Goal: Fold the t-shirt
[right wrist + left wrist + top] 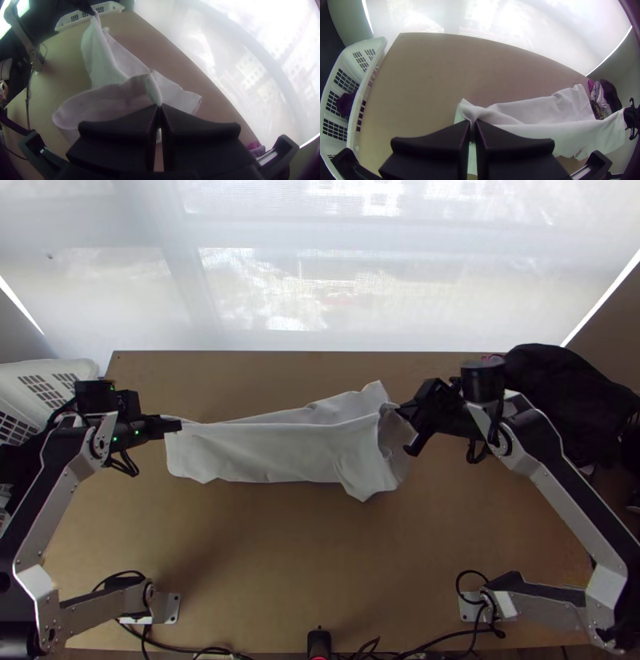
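One table (280, 564) held one T-shirt (264, 452). Two arms (56, 500) had bases toward seven and five o'clock, with one left gripper (178, 425) toward nine and one right gripper (402, 411) toward three. One basket (84, 366) stood toward nine; one clothes pile (564, 392), toward three.

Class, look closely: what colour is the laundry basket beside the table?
White; the laundry basket shows best in the left wrist view.
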Available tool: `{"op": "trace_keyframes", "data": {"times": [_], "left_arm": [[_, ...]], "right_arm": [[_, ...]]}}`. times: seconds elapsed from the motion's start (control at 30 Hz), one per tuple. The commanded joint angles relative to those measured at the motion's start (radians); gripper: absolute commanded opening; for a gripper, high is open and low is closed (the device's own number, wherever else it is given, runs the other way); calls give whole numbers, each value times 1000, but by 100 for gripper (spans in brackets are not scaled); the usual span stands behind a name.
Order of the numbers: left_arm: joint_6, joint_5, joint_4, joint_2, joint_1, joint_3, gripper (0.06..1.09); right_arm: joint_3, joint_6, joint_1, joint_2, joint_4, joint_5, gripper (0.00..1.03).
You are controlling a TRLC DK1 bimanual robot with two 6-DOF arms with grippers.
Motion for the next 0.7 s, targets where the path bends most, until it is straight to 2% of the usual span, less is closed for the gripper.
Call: {"op": "trace_keyframes", "data": {"times": [0.0, 0.37, 0.67], "left_arm": [[5, -3, 74, 217, 6, 99, 9], [2, -11, 130, 402, -9, 176, 9], [1, -20, 168, 496, -17, 181, 9]], "right_arm": [[129, -44, -84, 258, 73, -25, 3], [350, -86, -117, 579, 77, -24, 3], [490, -78, -132, 793, 76, -22, 3]]}}
